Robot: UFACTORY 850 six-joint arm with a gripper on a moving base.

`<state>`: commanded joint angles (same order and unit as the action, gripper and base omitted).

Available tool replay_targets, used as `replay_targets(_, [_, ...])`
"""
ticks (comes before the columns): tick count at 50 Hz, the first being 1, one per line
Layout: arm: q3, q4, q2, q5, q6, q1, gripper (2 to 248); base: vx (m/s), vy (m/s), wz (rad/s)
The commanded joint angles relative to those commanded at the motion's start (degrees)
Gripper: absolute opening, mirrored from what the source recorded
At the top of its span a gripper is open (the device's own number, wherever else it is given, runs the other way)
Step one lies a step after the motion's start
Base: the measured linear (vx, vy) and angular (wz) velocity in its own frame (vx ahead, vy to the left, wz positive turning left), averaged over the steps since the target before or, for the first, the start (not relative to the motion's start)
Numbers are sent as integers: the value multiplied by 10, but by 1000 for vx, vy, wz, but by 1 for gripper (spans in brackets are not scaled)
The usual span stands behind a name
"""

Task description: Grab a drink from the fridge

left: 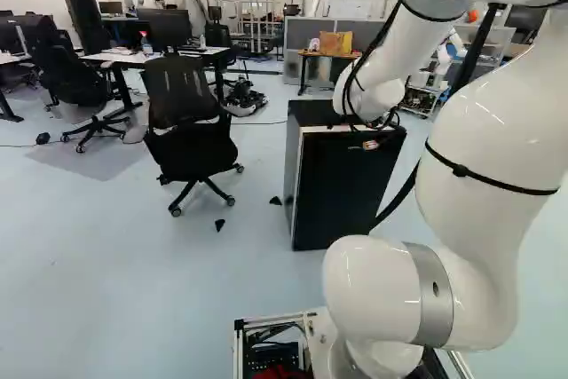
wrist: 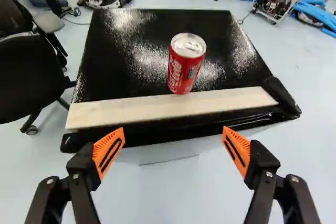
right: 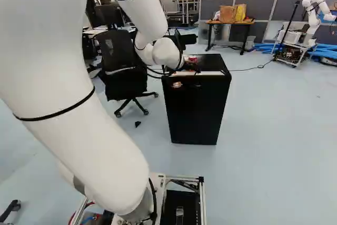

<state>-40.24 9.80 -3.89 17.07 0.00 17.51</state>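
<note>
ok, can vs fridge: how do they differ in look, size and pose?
Look: can is red with a silver top; fridge is black, pale strip along its top front edge.
Size: can is small and round, fridge far bigger and boxy.
Pose: can stands on fridge, fridge on floor.
Shared: both upright.

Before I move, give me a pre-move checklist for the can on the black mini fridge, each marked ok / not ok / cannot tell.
1. Gripper open: ok, orange pads wide apart, nothing between them.
2. Red Coca-Cola can upright: ok, standing on the mini fridge, just behind the pale strip.
3. Can between the fingers: not ok, it is ahead of them.
4. Way from gripper to can free of loose items: ok, only the flat strip and the fridge's front edge lie there.
5. Fingertips high enough to pass over that edge: cannot tell.
6. Office chair apart from the fridge: ok, floor shows between them.
</note>
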Motion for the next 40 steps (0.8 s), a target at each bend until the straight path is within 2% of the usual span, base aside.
replay_targets(21, [-1,16,-14,110,0,0,247,0,0,0])
replay_targets(40, [-6,16,-43,130,0,1,247,0,0,0])
